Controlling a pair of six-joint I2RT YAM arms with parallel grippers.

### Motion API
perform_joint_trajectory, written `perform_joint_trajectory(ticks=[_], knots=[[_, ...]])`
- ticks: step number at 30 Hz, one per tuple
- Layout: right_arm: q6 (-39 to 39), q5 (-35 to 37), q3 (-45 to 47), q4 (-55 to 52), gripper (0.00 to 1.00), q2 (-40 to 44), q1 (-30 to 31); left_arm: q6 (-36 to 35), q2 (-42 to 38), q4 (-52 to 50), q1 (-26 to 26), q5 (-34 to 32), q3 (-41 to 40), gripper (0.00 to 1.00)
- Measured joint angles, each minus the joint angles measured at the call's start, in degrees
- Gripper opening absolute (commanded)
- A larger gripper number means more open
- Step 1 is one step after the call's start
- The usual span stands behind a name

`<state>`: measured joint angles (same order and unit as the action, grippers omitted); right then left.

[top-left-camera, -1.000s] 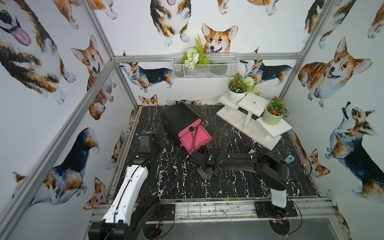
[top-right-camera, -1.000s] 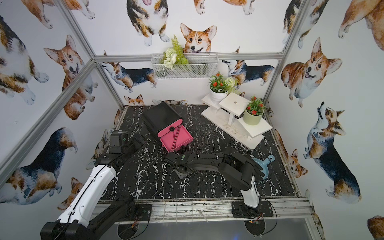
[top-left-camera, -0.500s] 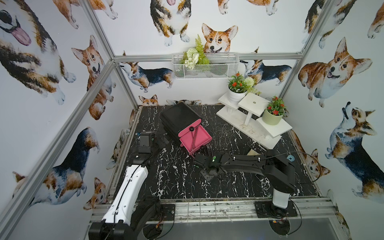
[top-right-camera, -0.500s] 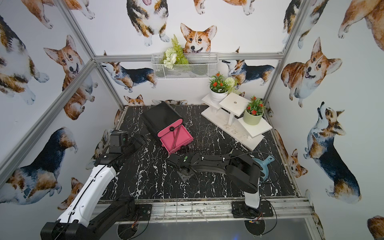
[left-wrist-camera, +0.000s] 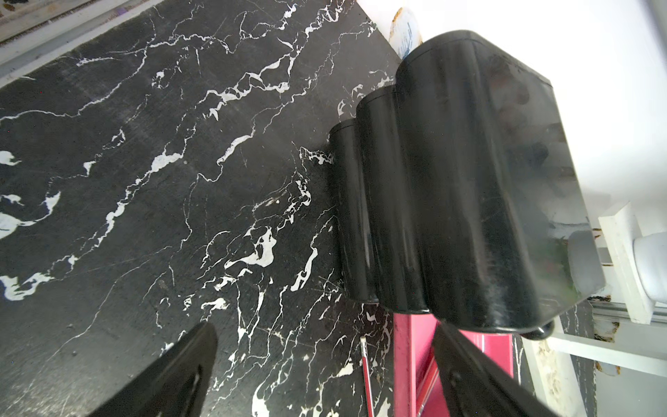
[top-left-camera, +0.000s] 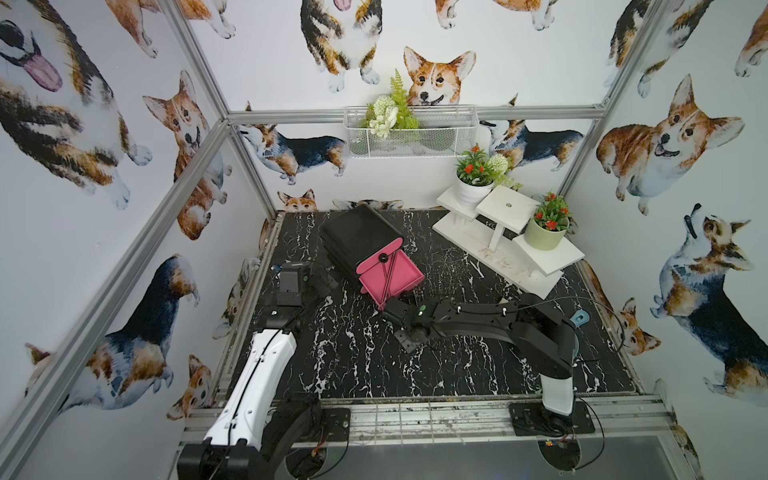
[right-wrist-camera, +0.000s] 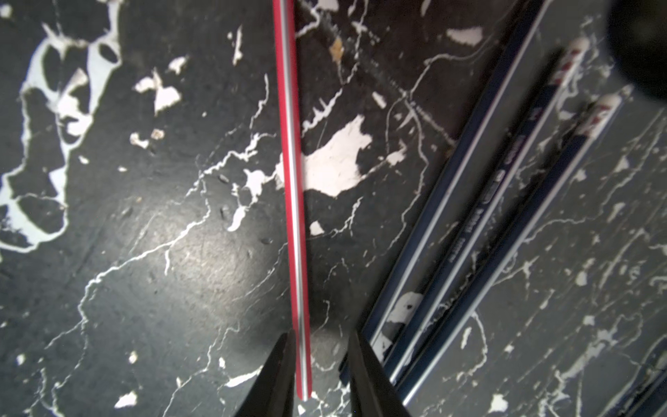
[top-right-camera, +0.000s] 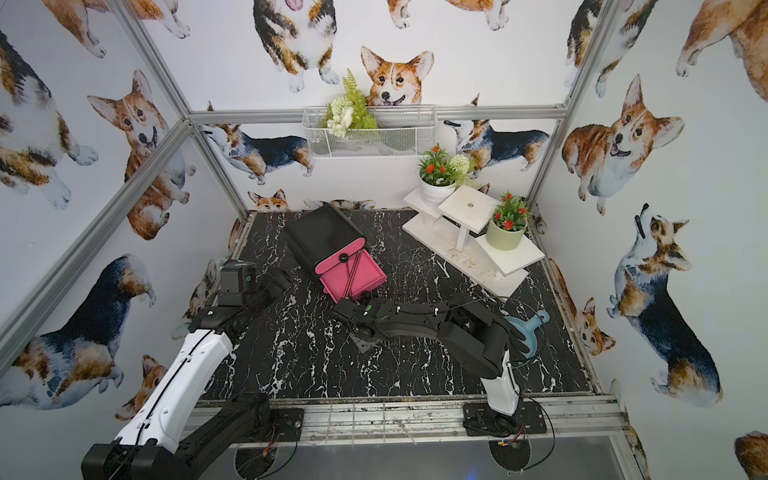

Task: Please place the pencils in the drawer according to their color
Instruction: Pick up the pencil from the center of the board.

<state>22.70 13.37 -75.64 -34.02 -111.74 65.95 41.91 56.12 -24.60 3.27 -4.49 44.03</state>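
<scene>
Walls: corgi print, aluminium frame.
Table: black marble, white veins, scuffed.
Stand: white, two potted plants, back right corner.
Cabinet: black, at the back, set at an angle.
Drawer: pink, pulled out, pencils crossed inside.
Left gripper: spread wide, empty, beside the cabinet.
Right gripper: jaws parted, low before the drawer, astride the red pencil.
Red pencil: flat on the table.
Blue pencils: three, side by side, just beside it.

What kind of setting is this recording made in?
Probably a staged robot test cell, not a home: corgi-print walls on an aluminium frame, left arm and right arm mounted on a front rail.
</scene>
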Motion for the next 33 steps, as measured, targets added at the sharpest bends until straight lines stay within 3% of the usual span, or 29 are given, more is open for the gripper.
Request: perform_joint_trajectory(ticks=[10, 33], knots=[[-1.4, -1.5, 0.0, 1.2, 0.31, -0.2, -0.1, 0.0, 0.0, 0.0, -0.1, 0.0, 0.0, 0.99], [-0.3, -5.9, 2.5, 3.4, 0.03, -0.1, 0.1, -0.6, 0.4, -0.4, -0.4, -0.5, 1.4, 0.99]])
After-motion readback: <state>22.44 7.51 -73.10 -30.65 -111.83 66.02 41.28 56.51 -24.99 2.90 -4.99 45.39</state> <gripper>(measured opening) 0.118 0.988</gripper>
